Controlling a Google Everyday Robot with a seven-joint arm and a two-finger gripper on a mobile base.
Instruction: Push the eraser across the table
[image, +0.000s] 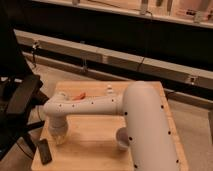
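The eraser (44, 151) is a small flat black block lying near the front left corner of the light wooden table (95, 142). My white arm reaches from the right across the table to the left. My gripper (58, 136) points down at the arm's tip, just right of and behind the eraser, close to it. I cannot tell whether it touches the eraser.
A small orange-red object (78, 96) lies near the table's far edge, with a small white object (109, 91) to its right. A round greyish cup (121, 138) is partly hidden by my arm. A black office chair (20, 97) stands left of the table.
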